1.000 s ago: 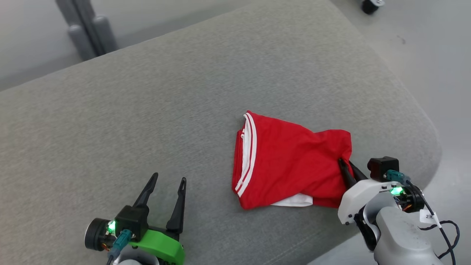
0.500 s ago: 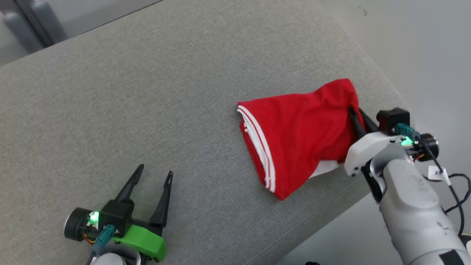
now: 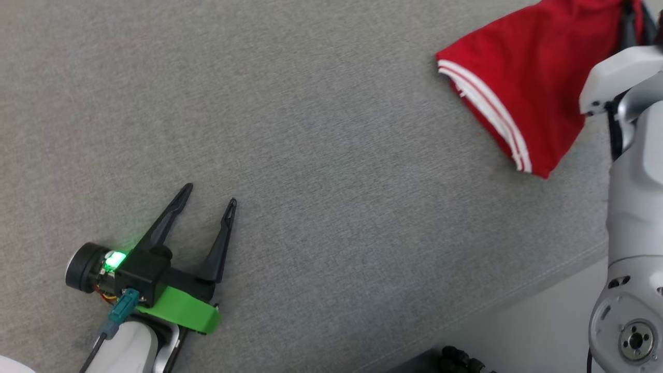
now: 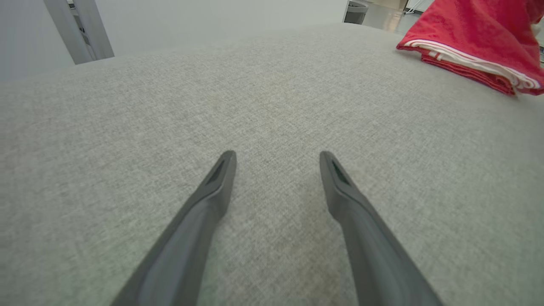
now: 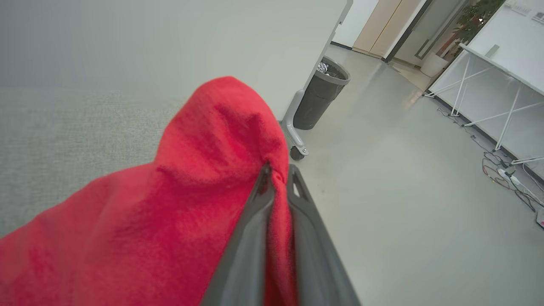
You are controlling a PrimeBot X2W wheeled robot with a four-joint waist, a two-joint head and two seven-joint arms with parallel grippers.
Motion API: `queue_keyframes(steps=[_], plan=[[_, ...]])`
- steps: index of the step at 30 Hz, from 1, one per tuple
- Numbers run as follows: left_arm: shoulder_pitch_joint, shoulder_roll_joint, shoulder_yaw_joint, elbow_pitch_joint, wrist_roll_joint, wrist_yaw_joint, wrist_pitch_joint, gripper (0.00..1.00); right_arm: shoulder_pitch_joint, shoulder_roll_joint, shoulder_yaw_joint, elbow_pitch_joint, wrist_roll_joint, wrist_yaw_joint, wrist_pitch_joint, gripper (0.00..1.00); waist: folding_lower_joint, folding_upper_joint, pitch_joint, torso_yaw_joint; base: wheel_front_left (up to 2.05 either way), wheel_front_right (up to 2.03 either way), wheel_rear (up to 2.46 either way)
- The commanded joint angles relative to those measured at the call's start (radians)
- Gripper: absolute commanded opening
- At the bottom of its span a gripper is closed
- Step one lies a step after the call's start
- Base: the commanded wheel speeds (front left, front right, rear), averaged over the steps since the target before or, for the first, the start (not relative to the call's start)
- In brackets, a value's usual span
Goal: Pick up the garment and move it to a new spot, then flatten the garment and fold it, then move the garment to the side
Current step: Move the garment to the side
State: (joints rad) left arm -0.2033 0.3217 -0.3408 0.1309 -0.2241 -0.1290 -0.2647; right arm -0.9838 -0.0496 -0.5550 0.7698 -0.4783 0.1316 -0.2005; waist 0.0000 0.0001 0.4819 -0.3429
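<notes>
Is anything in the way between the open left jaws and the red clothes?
No, nothing visible. Just bare grey woven cushion lies between the left jaws and the red garment with white stripes, which the right jaws pinch.

The garment (image 3: 523, 88) is bright red, trimmed along one hem with two thin white stripes, and it stands out sharply against the tabletop (image 3: 331, 155), whose cloth is a flecked, woven light grey all over. The left hand (image 3: 210, 193) has matt black fingers on a black body with a vivid green bracket (image 3: 181, 311), a glowing green light (image 3: 116, 259) and a teal plug (image 3: 121, 308), while the right hand (image 5: 280, 170) has dark grey fingers on a white and silver-grey right arm (image 3: 637, 207). Beyond, the floor (image 5: 403, 191) is pale glossy grey, the waste bin (image 5: 318, 100) charcoal and the doors (image 5: 374, 25) light tan.
</notes>
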Motion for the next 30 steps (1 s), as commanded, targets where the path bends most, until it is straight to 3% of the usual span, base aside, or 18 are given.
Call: queue_keyframes(steps=[1,8,9,10,11,12,17,25,28,30], plan=[[-0.021,0.019,0.002,0.004,0.0,-0.003,0.001,1.0,-0.017,-0.005,-0.042,-0.031,-0.044,-0.002,0.014,0.0,0.0,-0.0001,0.094,0.089,0.0,0.0,0.0],[-0.042,0.024,-0.008,0.011,-0.011,0.0,0.003,1.0,-0.028,-0.022,-0.25,-0.15,-0.175,-0.002,0.069,0.0,0.0,-0.0001,0.113,0.121,0.0,0.0,0.0],[-0.043,0.024,-0.007,0.014,-0.012,0.0,0.005,1.0,-0.023,-0.022,-0.27,-0.163,-0.179,-0.002,0.069,0.04,0.0,-0.0001,0.111,0.123,0.0,0.0,0.0],[-0.043,0.023,-0.007,0.018,-0.013,0.001,0.005,1.0,-0.015,-0.021,-0.289,-0.177,-0.184,-0.002,0.069,0.41,0.0,-0.0001,0.108,0.126,0.0,0.0,0.0],[-0.042,0.021,-0.006,0.023,-0.014,0.001,0.005,1.0,-0.011,-0.02,-0.303,-0.19,-0.185,-0.002,0.067,0.89,0.0,-0.0001,0.104,0.126,0.0,0.0,0.0],[-0.041,0.018,-0.004,0.028,-0.015,0.001,0.005,1.0,-0.006,-0.02,-0.319,-0.203,-0.188,-0.002,0.066,1.0,0.0,-0.0001,0.098,0.127,0.0,0.0,0.0],[-0.032,-0.005,0.002,0.046,-0.014,0.001,0.006,1.0,0.018,-0.022,-0.299,-0.23,-0.19,-0.002,0.042,1.0,0.0,-0.0001,0.057,0.131,0.0,0.0,0.0],[-0.013,-0.085,0.075,0.094,0.0,0.0,0.002,1.0,-0.02,-0.01,-0.235,-0.104,-0.177,-0.002,-0.052,1.0,0.0,-0.0001,-0.065,0.15,0.0,0.0,0.0],[-0.01,-0.116,0.12,0.118,0.014,0.0,0.001,1.0,0.006,-0.004,-0.174,-0.059,-0.134,-0.002,-0.064,1.0,0.0,-0.0001,-0.122,0.166,0.0,0.0,0.0],[-0.008,-0.138,0.156,0.133,0.025,0.0,0.001,1.0,0.034,-0.002,-0.077,-0.046,-0.063,-0.002,-0.064,1.0,0.0,-0.0001,-0.155,0.18,0.0,0.0,0.0]])
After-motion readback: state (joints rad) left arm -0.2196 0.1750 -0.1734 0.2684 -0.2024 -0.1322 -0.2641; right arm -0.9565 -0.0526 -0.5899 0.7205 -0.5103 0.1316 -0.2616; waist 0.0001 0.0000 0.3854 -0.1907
